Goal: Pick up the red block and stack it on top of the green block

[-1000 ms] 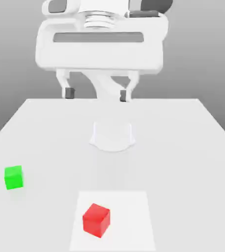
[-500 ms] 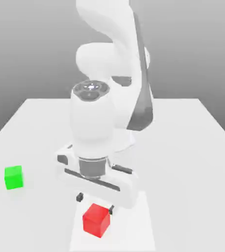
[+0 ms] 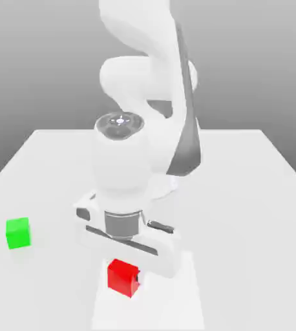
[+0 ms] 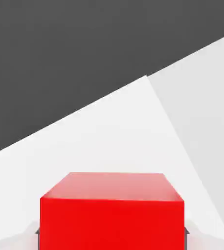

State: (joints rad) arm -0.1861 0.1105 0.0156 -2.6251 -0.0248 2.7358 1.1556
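Observation:
The red block (image 3: 121,276) is near the table's front edge, under the arm's white hand. My gripper (image 3: 123,279) has come down over it and is shut on it; a dark fingertip (image 3: 137,280) presses against the side on the exterior view's right. In the hand view the red block (image 4: 112,215) sits close up between the two dark finger pads (image 4: 36,231). The green block (image 3: 18,233) rests on the table far to the exterior view's left, apart from the gripper.
The white table (image 3: 254,213) carries a slightly lighter rectangular patch (image 3: 183,304) below the red block. The arm's base and upper links (image 3: 170,129) rise behind the hand at the table's middle.
The arm swung down from high at the back onto the red block. In the last half second the fingers closed, and the block turned square to the hand and sits slightly higher in the picture.

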